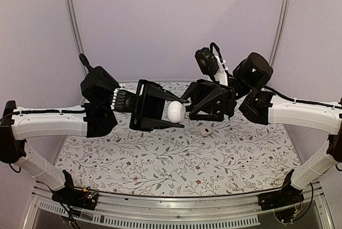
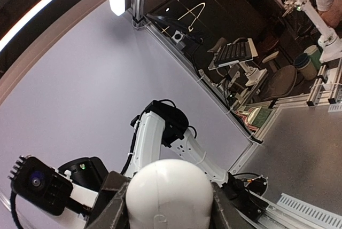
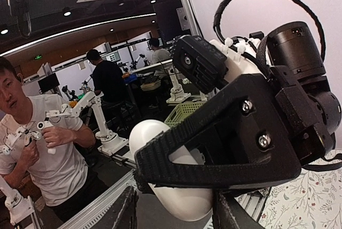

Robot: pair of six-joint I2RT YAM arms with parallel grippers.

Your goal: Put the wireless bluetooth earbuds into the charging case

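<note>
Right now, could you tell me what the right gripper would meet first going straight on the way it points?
The white case held in the left gripper, just ahead of the right gripper; depth unclear.

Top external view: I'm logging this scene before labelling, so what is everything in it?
white oval piece: one, glossy white, held above the table mid-scene
small piece with a dark spot: one, white, lying on the table to the right of the oval piece
table cover: one, pale floral print, under everything
frame rails: two, silver, against the lilac back wall
left arm: one, white and black, jaws closed on the oval piece
right arm: one, white and black, jaws at the oval piece from the right, grip unclear
</note>
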